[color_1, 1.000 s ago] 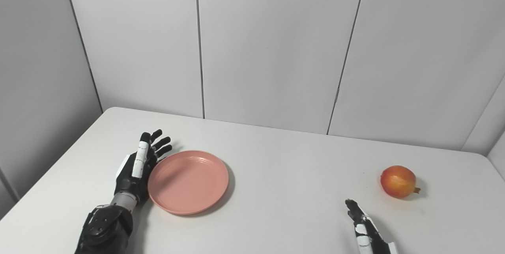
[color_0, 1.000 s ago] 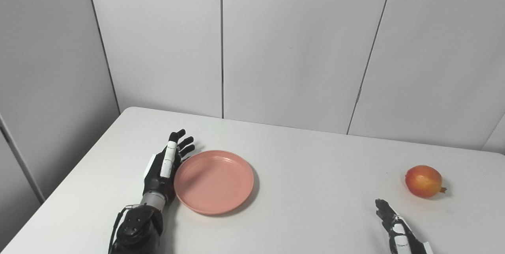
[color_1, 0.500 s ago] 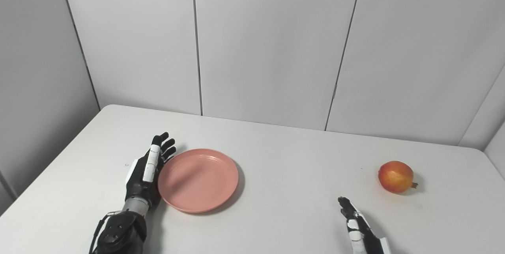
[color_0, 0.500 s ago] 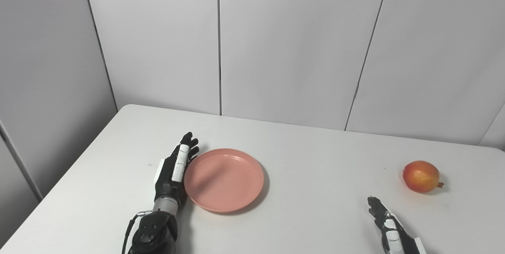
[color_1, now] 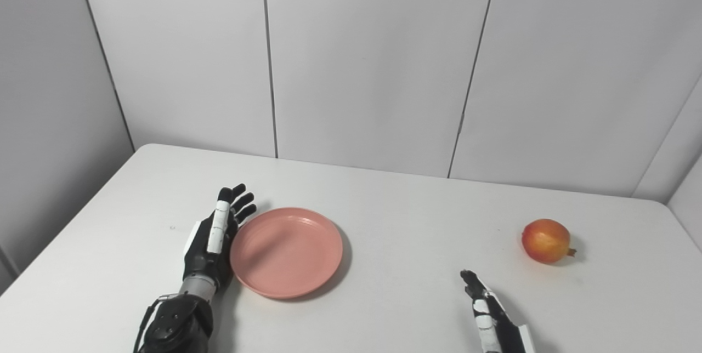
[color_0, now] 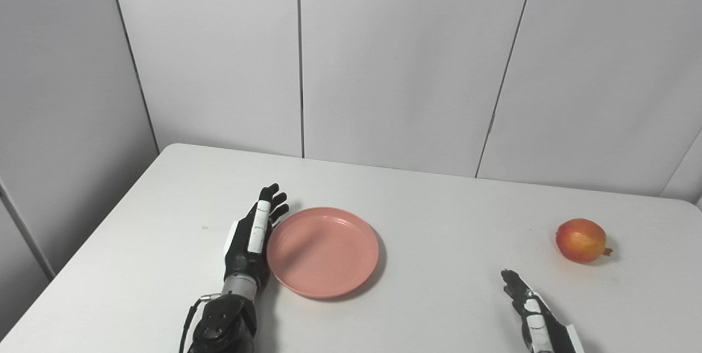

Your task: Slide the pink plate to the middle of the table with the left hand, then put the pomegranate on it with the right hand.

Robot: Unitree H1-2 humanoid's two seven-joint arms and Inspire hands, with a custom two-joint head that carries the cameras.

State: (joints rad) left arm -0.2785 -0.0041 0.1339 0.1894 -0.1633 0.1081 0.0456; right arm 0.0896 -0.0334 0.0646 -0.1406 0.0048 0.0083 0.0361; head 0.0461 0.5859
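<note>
White table before grey wall panels carries the pink plate left of centre, the left hand flat against its left rim with fingers extended, the pomegranate far right, and the right hand near it, fingers extended, holding nothing.

- Table: white, smooth top with rounded far-left corner; fills the lower half of both views.
- Wall panels: pale grey, flat, standing directly behind the table's far edge; divided by thin dark vertical seams.
- Side panel: grey, at the left, meeting the back panels at a corner.
</note>
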